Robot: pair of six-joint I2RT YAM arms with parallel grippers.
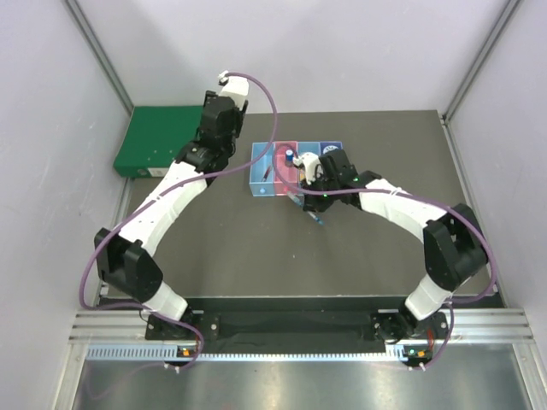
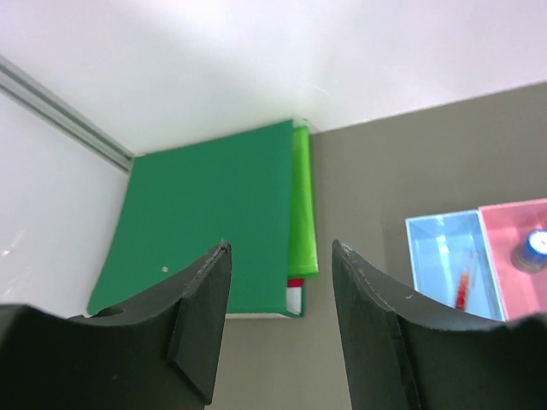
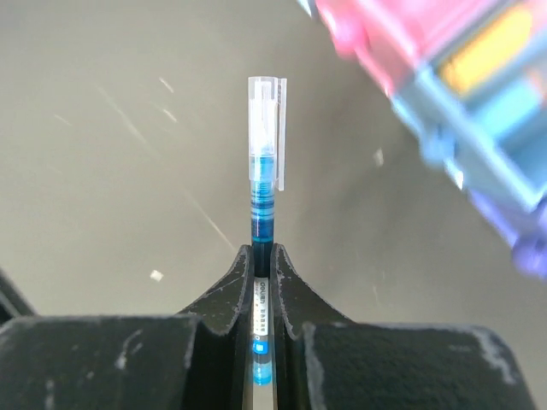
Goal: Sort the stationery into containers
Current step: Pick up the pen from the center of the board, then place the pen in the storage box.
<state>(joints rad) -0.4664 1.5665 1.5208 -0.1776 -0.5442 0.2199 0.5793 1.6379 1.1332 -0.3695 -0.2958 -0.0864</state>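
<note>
Pinching a blue pen (image 3: 263, 184) in the right gripper (image 3: 263, 254) beside the bins (image 1: 259, 186) — holding the left gripper (image 2: 280, 249) spread near the green binder (image 2: 214, 213).

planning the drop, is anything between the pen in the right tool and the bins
Nothing visible does. The right tool is shut on the pen, and only table shows between it and the bins.

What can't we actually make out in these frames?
Top view: the right arm covers part of the containers; contents there hidden.
Right wrist view: containers blurred; print on the pen in the right gripper too small.
Left wrist view: frame edge cuts off the pink bin beyond the open left gripper.
</note>
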